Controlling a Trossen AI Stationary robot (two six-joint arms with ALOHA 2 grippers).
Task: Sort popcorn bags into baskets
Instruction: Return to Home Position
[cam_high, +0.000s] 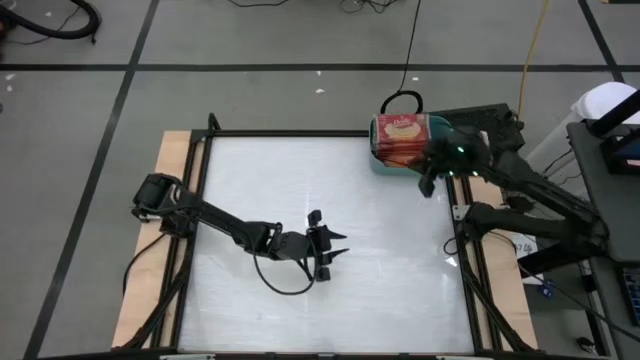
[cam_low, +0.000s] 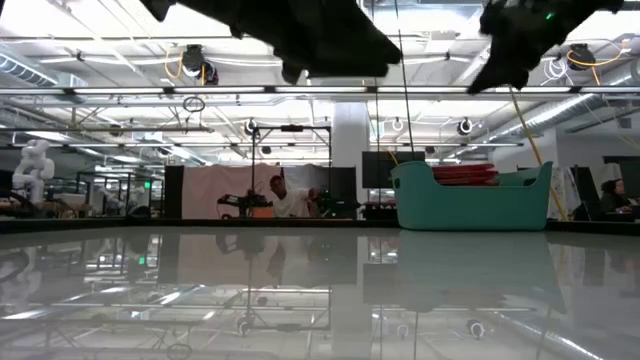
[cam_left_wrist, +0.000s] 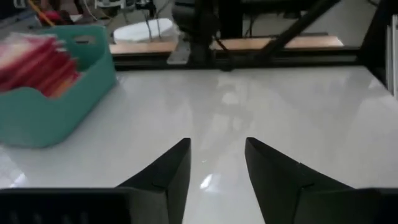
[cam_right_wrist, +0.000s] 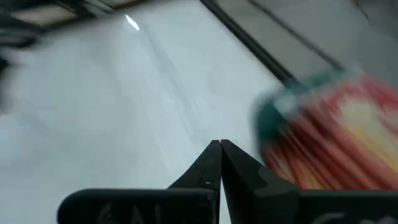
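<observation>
The teal basket stands at the table's far right corner, filled with red popcorn bags lying stacked inside; the top one shows a yellow-tan picture. The basket also shows in the low view, the bags in the left wrist view and the bags in the right wrist view. My left gripper hovers open over the table's middle, holding nothing. My right gripper is shut and empty, above the basket's near right corner.
The white table top stretches bare between the two arms. A black frame runs round its edges. A cable loop lies on the floor behind the basket. A person sits in the room far behind the table.
</observation>
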